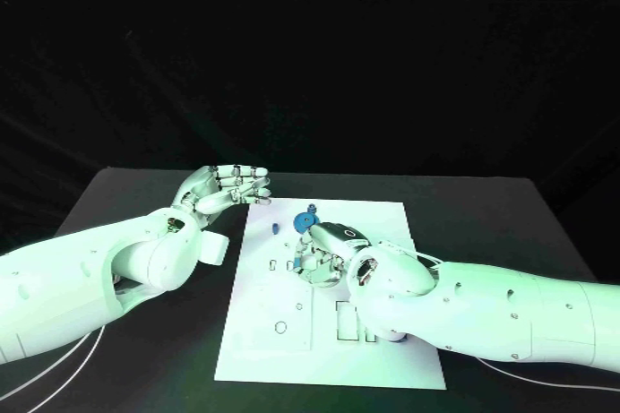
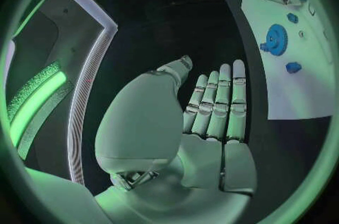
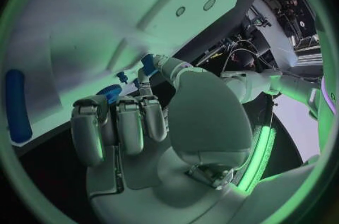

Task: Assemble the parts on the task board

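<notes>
Two hands in view. Our left hand [image 1: 230, 187] hovers off the task board's [image 1: 374, 341] far-left corner, fingers straight and together, holding nothing. Our right hand [image 1: 326, 252] rests over the board's middle, fingers curled down; a small blue part [image 3: 148, 63] sits pinched at its fingertips. We note a blue gear [image 1: 306, 220] on the board just beyond that hand, and a small blue peg [image 1: 272, 225] left of it.
</notes>
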Robot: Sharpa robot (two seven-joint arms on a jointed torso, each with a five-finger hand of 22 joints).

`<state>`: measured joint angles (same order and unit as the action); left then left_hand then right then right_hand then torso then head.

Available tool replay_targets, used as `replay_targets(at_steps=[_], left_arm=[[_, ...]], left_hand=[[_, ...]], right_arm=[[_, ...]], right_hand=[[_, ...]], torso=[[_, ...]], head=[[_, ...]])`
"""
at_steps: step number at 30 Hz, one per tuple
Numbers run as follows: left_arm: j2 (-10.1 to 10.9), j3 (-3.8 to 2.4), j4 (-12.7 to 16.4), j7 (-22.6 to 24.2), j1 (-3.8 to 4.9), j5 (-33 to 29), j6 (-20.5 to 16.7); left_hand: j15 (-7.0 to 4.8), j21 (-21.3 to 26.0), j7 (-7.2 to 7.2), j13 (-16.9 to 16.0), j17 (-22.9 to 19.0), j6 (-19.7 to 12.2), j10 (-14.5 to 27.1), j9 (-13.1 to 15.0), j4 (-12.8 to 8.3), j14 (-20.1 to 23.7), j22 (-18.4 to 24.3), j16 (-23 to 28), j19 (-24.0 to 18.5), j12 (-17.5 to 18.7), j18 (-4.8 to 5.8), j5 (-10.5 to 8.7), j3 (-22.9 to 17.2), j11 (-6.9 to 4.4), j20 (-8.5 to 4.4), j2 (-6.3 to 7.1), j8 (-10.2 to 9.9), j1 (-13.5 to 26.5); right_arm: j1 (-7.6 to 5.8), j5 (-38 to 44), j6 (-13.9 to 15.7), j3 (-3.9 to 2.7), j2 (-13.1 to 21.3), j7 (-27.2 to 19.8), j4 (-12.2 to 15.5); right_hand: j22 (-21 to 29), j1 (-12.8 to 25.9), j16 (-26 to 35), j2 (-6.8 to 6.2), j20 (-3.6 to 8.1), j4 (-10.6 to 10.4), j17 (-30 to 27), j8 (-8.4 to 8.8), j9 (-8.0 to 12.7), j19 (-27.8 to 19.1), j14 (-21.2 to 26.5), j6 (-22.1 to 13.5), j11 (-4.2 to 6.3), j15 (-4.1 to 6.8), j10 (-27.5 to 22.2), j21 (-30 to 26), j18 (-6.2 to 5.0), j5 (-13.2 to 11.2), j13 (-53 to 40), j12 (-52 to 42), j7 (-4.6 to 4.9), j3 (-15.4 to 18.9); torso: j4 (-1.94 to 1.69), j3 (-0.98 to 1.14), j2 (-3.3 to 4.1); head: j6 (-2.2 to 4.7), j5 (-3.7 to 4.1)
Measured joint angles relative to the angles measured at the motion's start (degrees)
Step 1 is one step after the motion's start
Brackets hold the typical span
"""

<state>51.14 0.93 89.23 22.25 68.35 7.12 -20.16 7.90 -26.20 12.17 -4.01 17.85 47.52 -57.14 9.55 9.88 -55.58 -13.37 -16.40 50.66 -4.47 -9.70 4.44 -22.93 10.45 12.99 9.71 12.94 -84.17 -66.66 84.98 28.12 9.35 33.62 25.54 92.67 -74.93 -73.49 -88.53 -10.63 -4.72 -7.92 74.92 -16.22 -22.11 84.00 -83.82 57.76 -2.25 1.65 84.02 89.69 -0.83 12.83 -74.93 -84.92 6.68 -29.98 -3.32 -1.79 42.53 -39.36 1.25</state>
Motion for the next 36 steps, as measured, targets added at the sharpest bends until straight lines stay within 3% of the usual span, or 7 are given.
replay_targets(at_steps=[9, 23, 36], left_arm=[[0.1, 0.01, 0.0, -0.2, 0.0, 0.0, 0.0], [0.1, 0.02, 0.0, -0.4, 0.0, 0.0, 0.1], [0.1, 0.02, -0.1, -0.5, 0.0, 0.0, 0.2]], left_hand=[[0.0, -0.2, 0.0, 0.0, 0.0, 0.0, 0.0, 0.0, 0.0, 0.0, -0.1, 0.0, 0.0, 0.0, -0.01, 0.0, 0.0, 0.0, 0.0, 0.0, 0.0, 0.0], [0.0, -0.2, 0.0, 0.0, 0.0, 0.0, 0.0, 0.0, 0.0, 0.0, -0.1, 0.0, 0.0, 0.0, 0.0, 0.0, 0.0, 0.0, 0.0, 0.0, 0.0, 0.0], [0.0, -0.2, 0.0, 0.0, 0.1, 0.0, 0.0, 0.0, 0.0, 0.0, -0.1, 0.0, 0.0, 0.0, 0.0, 0.0, 0.0, 0.0, 0.0, 0.0, 0.0, 0.0]], right_arm=[[0.29, 1.3, 0.0, 0.05, -0.2, 0.1, -0.5], [0.38, 2.5, 0.0, 0.1, -0.2, 0.2, -0.6], [0.4, 2.8, -0.1, 0.11, -0.2, 0.2, -0.7]], right_hand=[[0.0, 0.5, 0.0, -0.54, 0.0, 0.0, 0.0, 0.0, -1.7, 0.0, 0.0, 0.0, 0.0, 0.0, 0.0, 0.0, 0.0, 0.0, 0.0, 0.0, -0.04, 0.0], [0.0, 1.1, 0.0, -1.14, 0.0, 0.2, 0.0, 0.01, -2.1, 0.0, 0.0, -0.2, 0.0, 0.0, 0.0, 0.0, 0.0, 0.0, 0.0, 0.4, -0.23, 0.2], [0.0, 2.3, 0.2, -2.32, 0.0, 0.3, 0.0, 0.77, -1.5, 0.0, 0.0, -2.2, 0.0, 0.0, 0.0, 0.0, 0.0, 0.0, 0.0, 1.4, 0.72, 0.6]], torso=[[0.01, -0.02, 0.0], [0.05, 0.0, -0.02], [0.09, 0.01, -0.05]], head=[[-0.18, -0.24], [-0.19, -0.34], [-0.18, -0.34]])
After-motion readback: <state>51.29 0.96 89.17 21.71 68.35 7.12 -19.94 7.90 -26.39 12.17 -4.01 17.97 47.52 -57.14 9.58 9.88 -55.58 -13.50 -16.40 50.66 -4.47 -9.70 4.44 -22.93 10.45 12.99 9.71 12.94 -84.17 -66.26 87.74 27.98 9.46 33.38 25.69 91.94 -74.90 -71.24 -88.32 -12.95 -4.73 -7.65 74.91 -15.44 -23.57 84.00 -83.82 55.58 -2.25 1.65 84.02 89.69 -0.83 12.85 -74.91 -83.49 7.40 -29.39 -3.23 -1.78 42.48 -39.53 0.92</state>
